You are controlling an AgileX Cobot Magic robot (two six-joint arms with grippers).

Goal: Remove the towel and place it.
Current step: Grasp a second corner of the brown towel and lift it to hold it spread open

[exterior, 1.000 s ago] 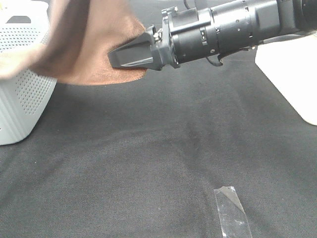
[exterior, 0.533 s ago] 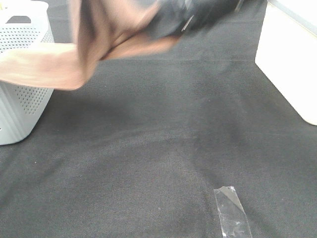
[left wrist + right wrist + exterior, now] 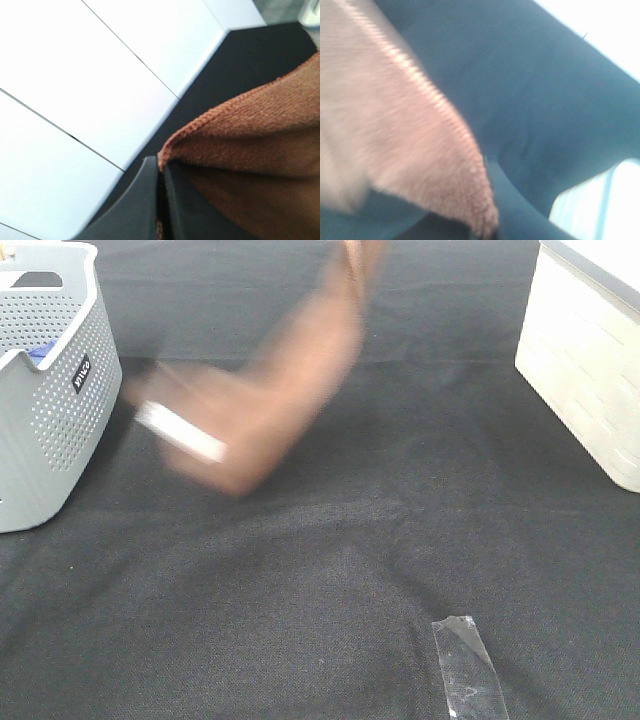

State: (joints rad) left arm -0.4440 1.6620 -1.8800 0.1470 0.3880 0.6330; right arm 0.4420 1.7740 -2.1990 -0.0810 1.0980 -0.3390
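Okay, left claw [image 3: 161, 200] and right claw [image 3: 492, 232] both pinch the towel [image 3: 270, 410], which hangs blurred above the table [image 3: 300, 590]; I worry these thin edge grips slip, or the loose end snags the basket [image 3: 50, 390]

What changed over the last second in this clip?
The towel was pulled up off the grey basket. It now hangs blurred from the top of the high view, with its white tag at the low end. The arm that crossed that view has left it. The left claw and right claw are shut on the towel. The basket, white bin and tape stayed put.
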